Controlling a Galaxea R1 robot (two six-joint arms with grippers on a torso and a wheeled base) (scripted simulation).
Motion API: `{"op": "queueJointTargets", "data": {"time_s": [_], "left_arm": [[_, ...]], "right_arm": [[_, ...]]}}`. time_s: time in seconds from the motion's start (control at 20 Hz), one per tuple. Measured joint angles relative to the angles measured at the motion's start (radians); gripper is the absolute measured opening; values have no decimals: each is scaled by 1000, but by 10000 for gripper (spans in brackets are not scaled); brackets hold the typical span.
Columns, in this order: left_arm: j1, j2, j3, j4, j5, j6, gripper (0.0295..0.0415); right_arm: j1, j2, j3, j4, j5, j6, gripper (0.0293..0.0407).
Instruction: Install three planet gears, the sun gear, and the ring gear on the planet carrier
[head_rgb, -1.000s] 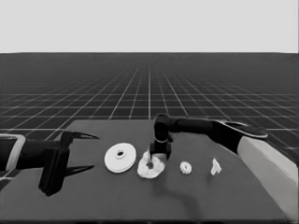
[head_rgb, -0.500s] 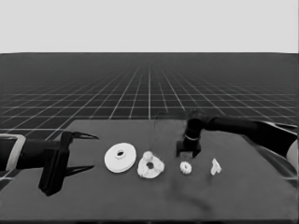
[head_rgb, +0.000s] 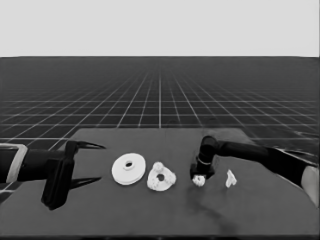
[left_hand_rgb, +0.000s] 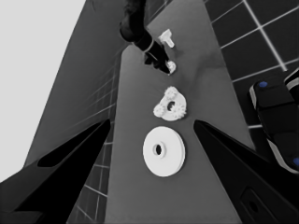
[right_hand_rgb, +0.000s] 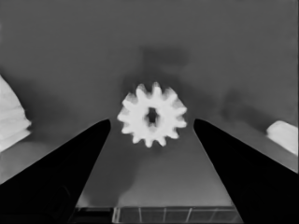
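Leftmost, the left gripper (head_rgb: 87, 162) waits over the table's (head_rgb: 125, 215) left end, its two pointed fingers spread wide with nothing between them. No brand, label or writing can be read on any part or arm. Just beside those fingertips lies the larger round part (head_rgb: 129, 168), thick and domed with a small dark centre hole, flat on the dark top and clear of its neighbours; in the left wrist view the same disc (left_hand_rgb: 164, 150) lies between the two dark wedges with bare table all round it. Next comes the smaller round part (head_rgb: 161, 177), close beside the larger one but apart from it, carrying three small toothed gears (left_hand_rgb: 170, 103) grouped round its dark centre hole. Open table separates that cluster from the right gripper (head_rgb: 199, 178), which reaches in from the right edge and points down over a fourth gear (head_rgb: 199, 180) lying flat near the middle of the table's right half. The right wrist view shows this gear (right_hand_rgb: 152, 120), a white wheel with blunt teeth and a small dark hole, lying between the parted fingers (right_hand_rgb: 60, 172), which stand wide and do not touch it. Farther right, a thin white piece (head_rgb: 230, 178) stands alone, near the gear yet apart, with bare table beyond it to the right edge
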Motion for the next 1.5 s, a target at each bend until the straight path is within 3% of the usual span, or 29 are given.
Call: {"op": "queueJointTargets", "data": {"time_s": [0.3, 0.4, 0.45, 0.8, 0.85, 0.95, 1.3, 1.4, 1.5], "left_arm": [[0, 0, 0, 0, 0, 0, 385], [0, 0, 0, 0, 0, 0, 385], [0, 0, 0, 0, 0, 0, 385], [0, 0, 0, 0, 0, 0, 385], [0, 0, 0, 0, 0, 0, 385], [0, 0, 0, 0, 0, 0, 385], [0, 0, 0, 0, 0, 0, 385], [0, 0, 0, 0, 0, 0, 385], [0, 0, 0, 0, 0, 0, 385]], "right_arm": [[-20, 9, -22, -17, 15, -10, 385], [-20, 9, -23, -18, 15, -10, 314], [-20, 9, -23, -18, 15, -10, 309], [-20, 9, -23, -18, 15, -10, 309], [46, -20, 52, 44, -34, 23, 310], [136, -36, 96, 115, -71, 43, 310], [179, -39, 104, 155, -88, 47, 310], [184, 276, -53, 150, -117, 230, 310], [185, 438, -199, 153, -115, 220, 310]]}}
